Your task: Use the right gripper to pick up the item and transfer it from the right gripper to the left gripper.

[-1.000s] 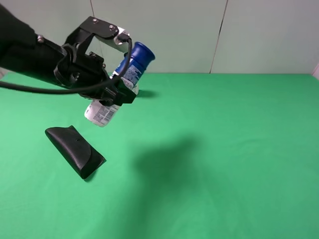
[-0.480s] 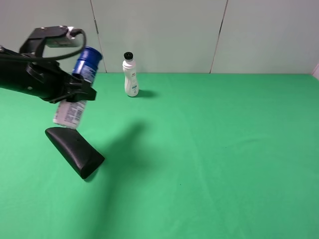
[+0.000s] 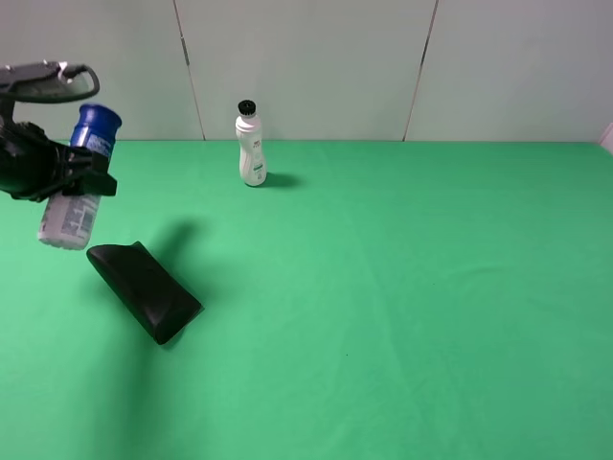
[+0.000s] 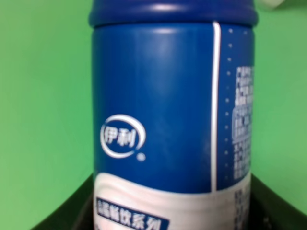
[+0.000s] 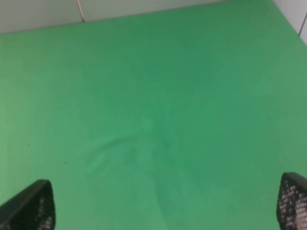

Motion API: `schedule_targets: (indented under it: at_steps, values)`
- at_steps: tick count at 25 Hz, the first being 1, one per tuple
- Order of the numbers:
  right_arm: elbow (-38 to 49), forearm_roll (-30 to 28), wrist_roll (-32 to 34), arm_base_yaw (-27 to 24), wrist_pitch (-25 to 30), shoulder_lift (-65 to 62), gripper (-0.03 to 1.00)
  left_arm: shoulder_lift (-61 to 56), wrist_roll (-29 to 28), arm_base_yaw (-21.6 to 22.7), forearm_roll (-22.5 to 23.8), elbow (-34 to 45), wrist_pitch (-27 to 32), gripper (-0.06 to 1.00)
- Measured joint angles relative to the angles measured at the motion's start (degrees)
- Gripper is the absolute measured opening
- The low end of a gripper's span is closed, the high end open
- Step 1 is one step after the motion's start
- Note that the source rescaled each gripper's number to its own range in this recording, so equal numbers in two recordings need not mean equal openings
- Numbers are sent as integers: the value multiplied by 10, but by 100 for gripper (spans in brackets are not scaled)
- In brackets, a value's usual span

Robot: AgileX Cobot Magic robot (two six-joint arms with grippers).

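Holding the item (image 3: 75, 177) aloft at the green table's (image 3: 402, 287) far left edge, the left gripper (image 3: 69, 171) is clamped round its middle. Left wrist: blue can fills view. Right wrist: right gripper (image 5: 163, 206) fingertips spread wide, empty.

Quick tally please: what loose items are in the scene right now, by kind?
Cans: 1, the blue-capped can held off the table in the left gripper
Bottles: 1, the white bottle standing at the back
Cases: 1, the black case lying on the green table
Total: 3
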Motion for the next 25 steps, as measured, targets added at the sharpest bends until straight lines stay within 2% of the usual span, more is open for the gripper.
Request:
schedule_targets:
  at_steps: [7, 13, 19, 25]
  values:
    - [0, 0, 0, 0, 0, 0, 100, 69, -6, 15, 34, -26, 1, 2]
    - [0, 0, 0, 0, 0, 0, 100, 111, -6, 17, 39, -76, 1, 2]
    - [0, 0, 0, 0, 0, 0, 100, 170, -6, 21, 64, -118, -3, 2]
    - [0, 0, 0, 0, -1, 0, 100, 208, -6, 25, 69, -134, -44, 2]
